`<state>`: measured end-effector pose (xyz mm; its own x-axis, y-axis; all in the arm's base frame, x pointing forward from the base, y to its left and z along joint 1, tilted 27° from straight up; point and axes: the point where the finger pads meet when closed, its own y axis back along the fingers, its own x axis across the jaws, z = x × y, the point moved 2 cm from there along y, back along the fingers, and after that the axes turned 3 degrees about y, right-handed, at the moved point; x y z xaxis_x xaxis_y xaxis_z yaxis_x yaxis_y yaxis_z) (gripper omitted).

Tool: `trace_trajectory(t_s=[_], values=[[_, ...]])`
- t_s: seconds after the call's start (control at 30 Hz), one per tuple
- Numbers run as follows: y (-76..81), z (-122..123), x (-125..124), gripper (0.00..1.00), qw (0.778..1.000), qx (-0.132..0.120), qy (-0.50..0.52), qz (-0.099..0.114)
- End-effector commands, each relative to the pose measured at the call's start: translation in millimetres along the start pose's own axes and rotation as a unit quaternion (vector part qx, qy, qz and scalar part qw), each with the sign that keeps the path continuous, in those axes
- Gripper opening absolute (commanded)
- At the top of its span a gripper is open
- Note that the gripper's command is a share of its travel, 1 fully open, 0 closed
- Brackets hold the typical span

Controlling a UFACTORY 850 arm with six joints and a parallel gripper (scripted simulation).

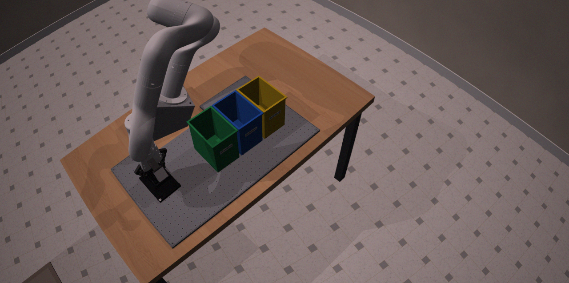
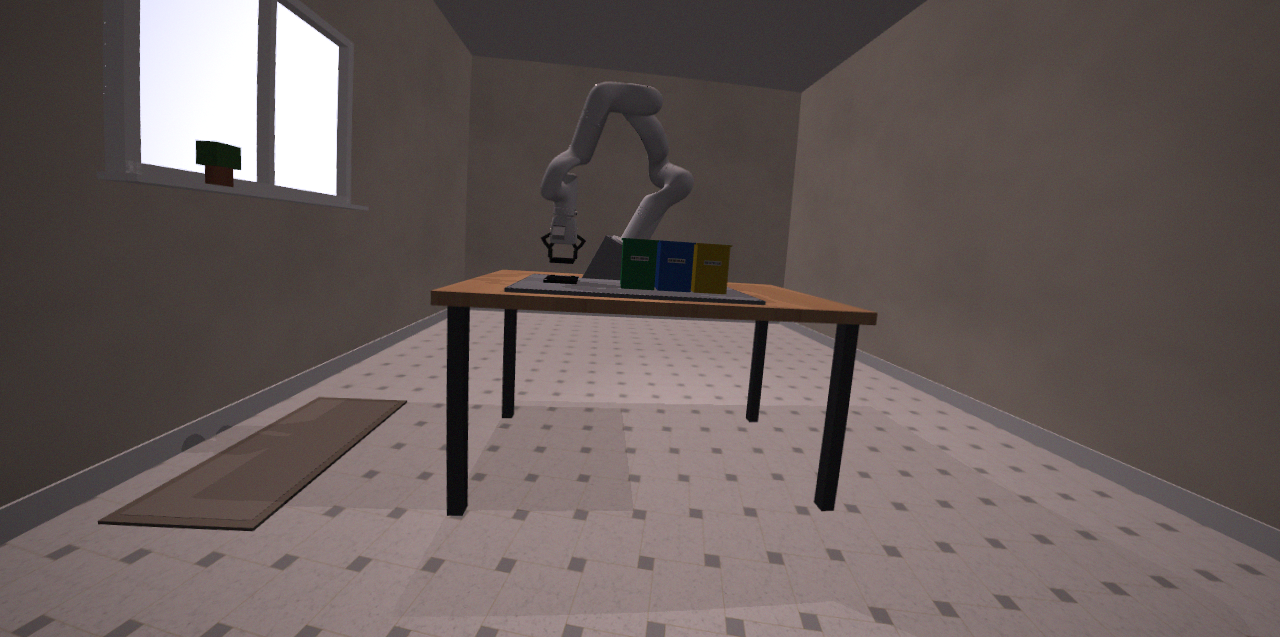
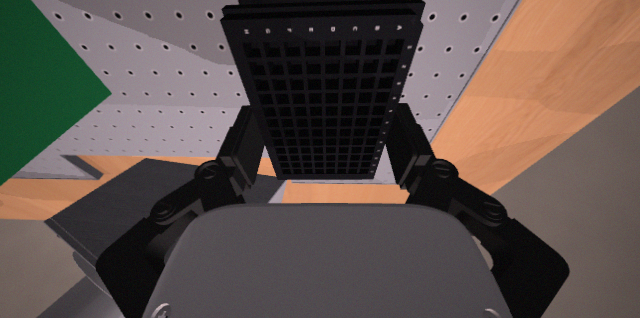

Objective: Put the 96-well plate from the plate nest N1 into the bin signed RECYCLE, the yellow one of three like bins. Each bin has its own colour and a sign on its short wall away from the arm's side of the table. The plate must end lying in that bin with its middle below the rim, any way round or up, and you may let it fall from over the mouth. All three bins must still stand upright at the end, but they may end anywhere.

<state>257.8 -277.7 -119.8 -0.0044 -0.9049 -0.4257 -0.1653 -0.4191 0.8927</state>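
My gripper (image 3: 324, 121) is shut on the black 96-well plate (image 3: 322, 93) across its width and holds it level, a little above the black plate nest N1 (image 1: 161, 187). In the exterior view the gripper (image 2: 561, 255) hangs above the nest (image 2: 561, 278) at the left end of the grey baseplate. The plate also shows in the top view (image 1: 153, 176) under the wrist. The yellow RECYCLE bin (image 1: 263, 105) stands upright at the far end of a row of three bins, to the right of the gripper in the exterior view (image 2: 712, 267).
The blue bin (image 1: 239, 119) stands in the middle and the green bin (image 1: 214, 137) is nearest the gripper; its wall shows in the wrist view (image 3: 35, 83). The arm's grey base (image 1: 173, 112) stands behind the bins. The table edge lies beyond the nest.
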Motion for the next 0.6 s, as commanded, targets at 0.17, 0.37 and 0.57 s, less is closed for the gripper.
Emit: trace_trajectory(t_s=[0.17,0.37,0.57], values=[[15.0,-0.5,0.6,0.0,1.0,0.0,0.0,0.0],[25.0,-0.5,0.7,0.0,1.0,0.0,0.0,0.0],[31.7,-0.5,0.7,0.0,1.0,0.0,0.0,0.0]])
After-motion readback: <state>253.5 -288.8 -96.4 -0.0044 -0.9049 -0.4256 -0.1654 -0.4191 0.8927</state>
